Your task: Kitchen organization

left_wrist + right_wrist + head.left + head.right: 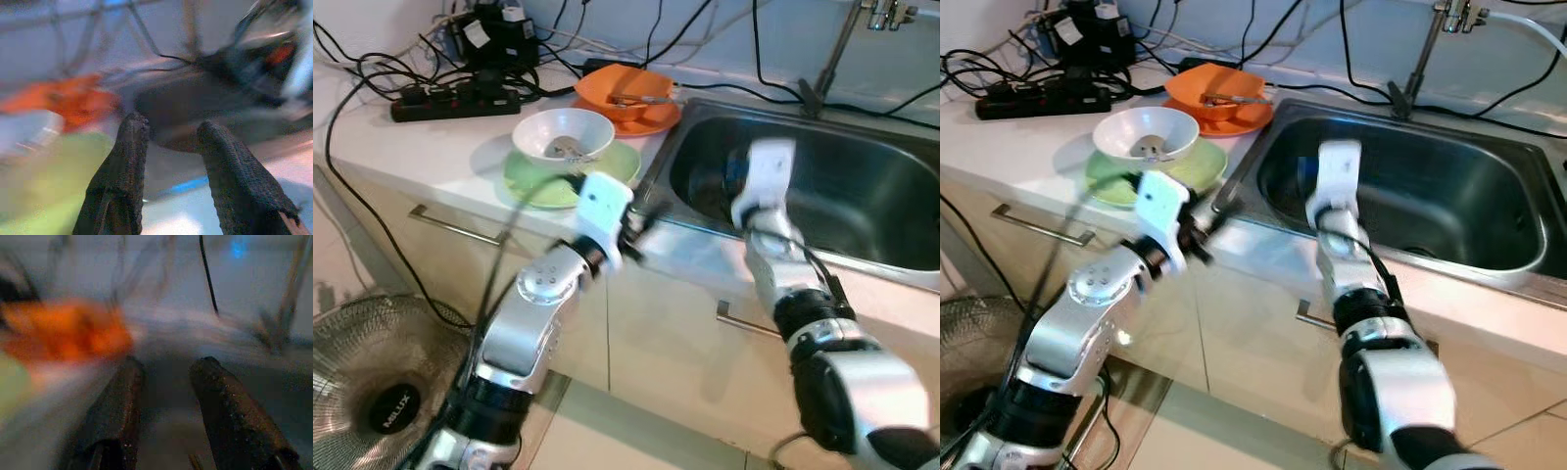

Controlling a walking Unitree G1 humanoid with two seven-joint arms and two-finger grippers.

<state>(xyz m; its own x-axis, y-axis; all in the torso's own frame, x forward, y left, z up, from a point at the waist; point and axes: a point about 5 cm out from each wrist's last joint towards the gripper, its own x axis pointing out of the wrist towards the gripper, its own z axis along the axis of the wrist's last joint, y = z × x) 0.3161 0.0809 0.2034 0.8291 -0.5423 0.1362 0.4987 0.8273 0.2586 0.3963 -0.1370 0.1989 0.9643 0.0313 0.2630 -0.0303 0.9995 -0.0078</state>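
A white bowl (563,134) with a small utensil in it sits on a green plate (533,181) on the counter. Behind them an orange bowl (625,90) holding a spoon rests on an orange plate (651,122). To the right lies the steel sink (862,196). My left gripper (173,125) is open and holds nothing; it hovers at the sink's front left corner, just right of the green plate. My right gripper (168,363) is also open with nothing in it, reaching over the sink's left part. Both wrist views are blurred.
A black power strip (450,101) and tangled cables lie at the back of the counter. The faucet (837,49) rises behind the sink. A floor fan (382,392) stands low on the left, in front of the cabinet with its handle (455,227).
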